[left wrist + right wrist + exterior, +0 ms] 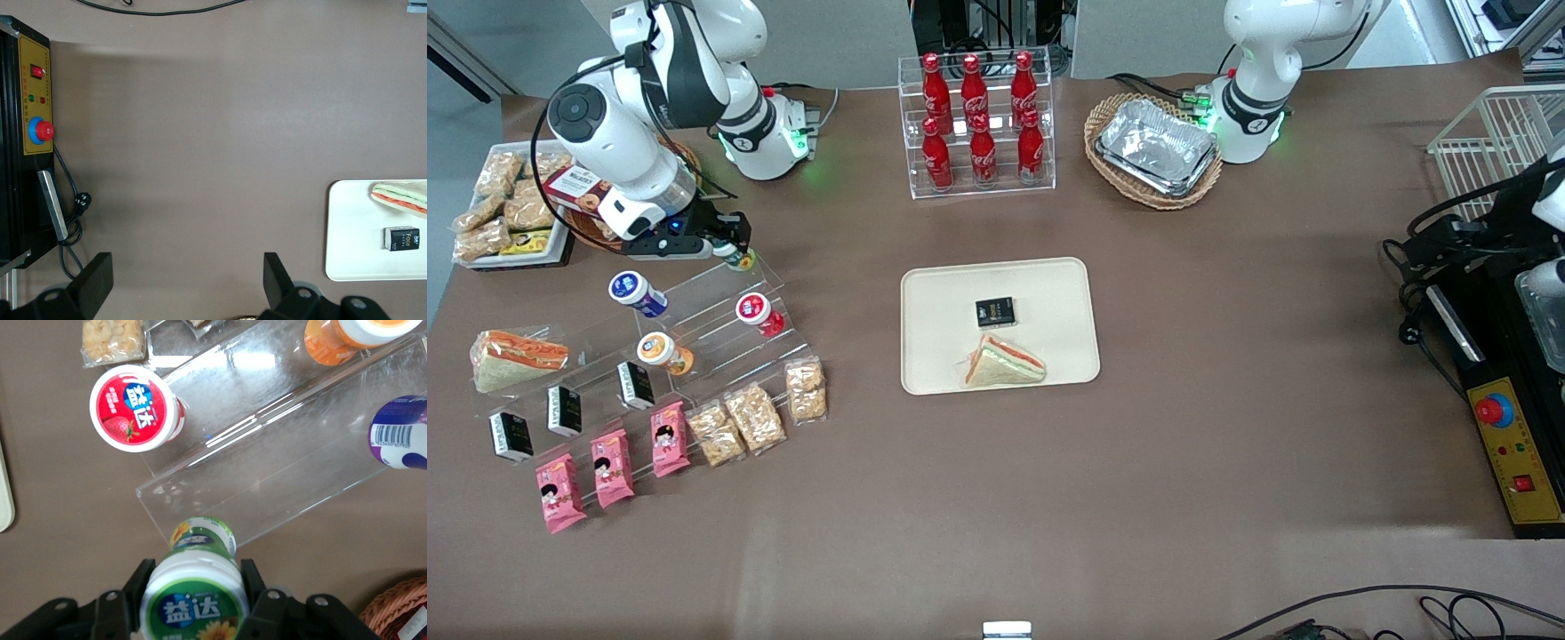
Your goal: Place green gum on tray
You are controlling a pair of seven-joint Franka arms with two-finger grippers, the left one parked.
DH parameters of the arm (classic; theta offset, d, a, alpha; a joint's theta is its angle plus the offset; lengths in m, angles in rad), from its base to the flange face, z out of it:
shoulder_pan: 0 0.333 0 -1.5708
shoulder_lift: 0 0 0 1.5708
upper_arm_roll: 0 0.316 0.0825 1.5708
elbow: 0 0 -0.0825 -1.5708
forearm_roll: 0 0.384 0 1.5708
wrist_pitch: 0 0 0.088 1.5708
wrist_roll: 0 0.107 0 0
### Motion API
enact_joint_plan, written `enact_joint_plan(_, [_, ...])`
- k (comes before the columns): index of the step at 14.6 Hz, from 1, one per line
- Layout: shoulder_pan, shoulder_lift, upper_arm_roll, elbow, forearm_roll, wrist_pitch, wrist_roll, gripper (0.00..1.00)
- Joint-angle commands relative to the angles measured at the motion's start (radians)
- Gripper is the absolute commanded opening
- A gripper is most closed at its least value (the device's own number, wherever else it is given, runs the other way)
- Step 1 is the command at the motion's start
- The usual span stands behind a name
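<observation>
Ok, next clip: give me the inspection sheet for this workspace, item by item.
Surface: brown table.
Job's things: green gum between the fingers above the acrylic stand; tray holds a sandwich and a black box.
Clutter: red, orange and blue bottles, snack packs, cola rack, foil trays.
Grippers: gripper closing on the gum.
Cables: bundle by the control box.
Surroundings: wire basket.

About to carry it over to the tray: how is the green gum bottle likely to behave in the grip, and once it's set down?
The green gum looks like a rigid plastic cylinder, so it probably won't deform. The gripper, above the clear stepped stand, flanks its smooth round sides just under the lid; it might twist or slip. Laid sideways on the tray, it would likely roll.
</observation>
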Motion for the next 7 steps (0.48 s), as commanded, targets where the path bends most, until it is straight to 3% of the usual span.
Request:
enact_joint_plan(1, [0.009,0.009,-0.005,0.002,0.026,0.017,0.004,0.21])
enact_joint_plan(5, [0.009,-0.008,-0.005,0.014,0.026,-0.023,-0.001,0.20])
enact_joint_plan(7, [0.009,-0.064,-0.005,0.075,0.026,-0.150,-0.007,0.20])
